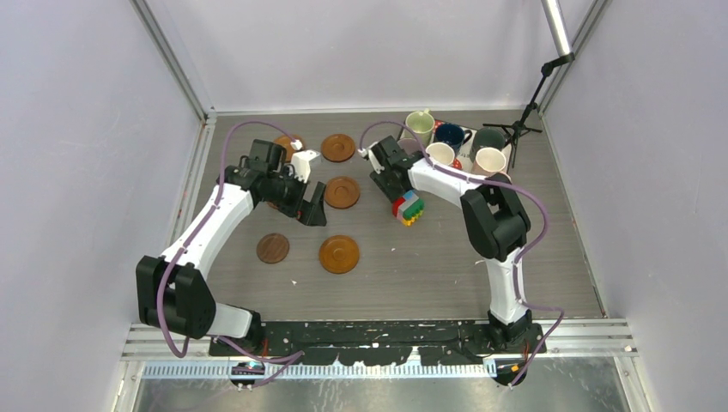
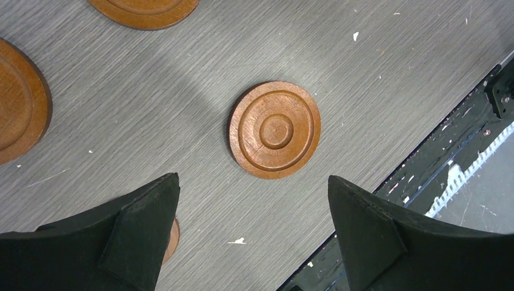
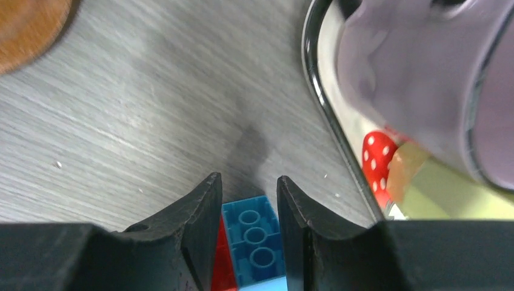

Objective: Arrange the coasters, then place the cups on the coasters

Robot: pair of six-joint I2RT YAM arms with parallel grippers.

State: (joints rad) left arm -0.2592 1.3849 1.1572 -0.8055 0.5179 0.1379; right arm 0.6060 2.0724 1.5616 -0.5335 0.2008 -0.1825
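Five coasters [image 1: 338,148] counted from above, scattered loosely left of centre, one darker coaster [image 1: 273,248] nearer the bases. Sixth possibly hidden under the left arm, cannot tell. Visible cups [image 1: 440,154] bunched on the strawberry-print tray [image 3: 321,60] at far right, none on a coaster yet. Up close in the right wrist view, mauve cup [image 3: 424,79] just inside the tray rim. Wide-spread left gripper [image 2: 253,179], holding nothing, hovering above a ringed coaster [image 2: 276,130]. Close-set right gripper [image 3: 248,182] on the block toy [image 1: 409,209], left pad beside its red brick, right pad beside its blue brick [image 3: 251,236]. Reads as a grip, firmness not confirmable. Judged step: moving the toy off the working ground before arranging coasters. To do it well: confirm bite on the bricks before raising. Lift straight up, stacked bricks being likely to split if tilted or dragged. Swing away from the tray rim and the mauve cup just beside. Set down on bare tabletop well apart from coasters and tray, and let go only once resting flat. Hold the left side off until the toy is parked, then begin with the ringed coaster directly below.
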